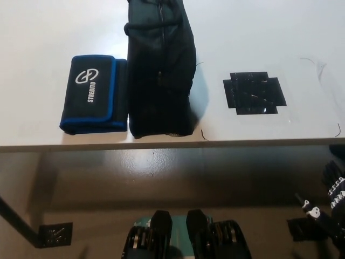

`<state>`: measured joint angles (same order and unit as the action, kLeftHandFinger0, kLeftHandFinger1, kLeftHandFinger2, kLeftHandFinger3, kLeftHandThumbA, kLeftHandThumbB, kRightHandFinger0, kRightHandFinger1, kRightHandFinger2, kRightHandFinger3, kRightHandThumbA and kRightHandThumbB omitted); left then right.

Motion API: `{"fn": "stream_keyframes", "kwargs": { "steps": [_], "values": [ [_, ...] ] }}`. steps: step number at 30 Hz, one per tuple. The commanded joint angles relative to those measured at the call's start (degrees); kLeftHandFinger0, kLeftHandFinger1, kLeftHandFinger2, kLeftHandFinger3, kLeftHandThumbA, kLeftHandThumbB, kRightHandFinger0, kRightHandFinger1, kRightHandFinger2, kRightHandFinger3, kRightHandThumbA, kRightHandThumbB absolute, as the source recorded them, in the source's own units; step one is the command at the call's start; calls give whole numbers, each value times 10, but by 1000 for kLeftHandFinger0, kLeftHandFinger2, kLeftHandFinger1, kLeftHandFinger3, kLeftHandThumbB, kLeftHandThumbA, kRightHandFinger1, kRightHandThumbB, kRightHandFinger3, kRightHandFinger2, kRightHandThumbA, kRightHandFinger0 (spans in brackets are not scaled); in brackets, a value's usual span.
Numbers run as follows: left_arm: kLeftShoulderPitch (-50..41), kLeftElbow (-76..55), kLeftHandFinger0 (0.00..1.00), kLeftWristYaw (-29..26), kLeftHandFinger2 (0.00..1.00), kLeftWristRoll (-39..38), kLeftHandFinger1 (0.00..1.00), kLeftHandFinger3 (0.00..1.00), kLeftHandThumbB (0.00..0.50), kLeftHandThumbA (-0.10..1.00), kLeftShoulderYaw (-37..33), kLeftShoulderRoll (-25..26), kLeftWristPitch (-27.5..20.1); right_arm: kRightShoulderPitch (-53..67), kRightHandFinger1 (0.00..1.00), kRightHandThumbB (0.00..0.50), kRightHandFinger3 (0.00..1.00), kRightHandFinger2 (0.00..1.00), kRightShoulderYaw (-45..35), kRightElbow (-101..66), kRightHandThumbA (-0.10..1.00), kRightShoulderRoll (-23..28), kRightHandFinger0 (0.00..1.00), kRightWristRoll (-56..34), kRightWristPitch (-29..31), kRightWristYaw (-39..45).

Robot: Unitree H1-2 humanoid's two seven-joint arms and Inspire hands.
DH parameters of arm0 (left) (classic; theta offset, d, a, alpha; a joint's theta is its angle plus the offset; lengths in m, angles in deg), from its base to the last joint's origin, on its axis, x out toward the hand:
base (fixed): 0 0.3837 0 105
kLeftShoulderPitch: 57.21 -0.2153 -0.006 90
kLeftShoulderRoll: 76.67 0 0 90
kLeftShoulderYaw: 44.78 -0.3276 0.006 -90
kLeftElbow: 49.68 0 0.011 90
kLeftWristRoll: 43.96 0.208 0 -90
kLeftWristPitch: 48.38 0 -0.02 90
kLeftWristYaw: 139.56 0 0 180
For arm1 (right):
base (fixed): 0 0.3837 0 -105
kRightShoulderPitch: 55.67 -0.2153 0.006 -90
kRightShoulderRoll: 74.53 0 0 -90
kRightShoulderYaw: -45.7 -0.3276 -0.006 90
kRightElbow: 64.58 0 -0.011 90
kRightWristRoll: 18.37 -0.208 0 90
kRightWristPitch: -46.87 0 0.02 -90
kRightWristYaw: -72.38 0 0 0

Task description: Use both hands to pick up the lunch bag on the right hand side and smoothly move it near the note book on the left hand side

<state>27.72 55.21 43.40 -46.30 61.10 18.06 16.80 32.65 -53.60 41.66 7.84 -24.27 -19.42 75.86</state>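
The desk [43, 32] is a plain white surface filling the upper half of the frame, its front edge running straight across the middle. Below the edge lies a brown, glossy floor [161, 172].

Items on the desk: three. One black lunch bag [160, 70] lies lengthwise at upper centre, running off the top of the frame, its near end close to the desk's front edge. One black note book [92, 93] with blue trim and a white logo lies at the bag's left side, touching it. One patch of black tape [254, 91] sits at upper right, well apart from the bag.

One black right robot hand [335, 189] shows at the lower right edge, below desk level and partly cut off; its fingers are open. It holds nothing visible.
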Motion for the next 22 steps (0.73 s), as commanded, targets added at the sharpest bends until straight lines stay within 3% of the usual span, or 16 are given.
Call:
{"fn": "stream_keyframes", "kwargs": {
  "steps": [1,22],
  "values": [
    [6,-2,1000,7,1000,-11,1000,1000,300,1000,8,9,-21,-14,1000,238,1000,1000,-10,-3,1000,3,1000,-1,32,12],
    [8,-3,1000,-2,1000,4,1000,1000,304,1000,9,11,-21,-21,1000,231,1000,1000,-19,1,1000,-1,1000,-8,32,22]
  ]
}}
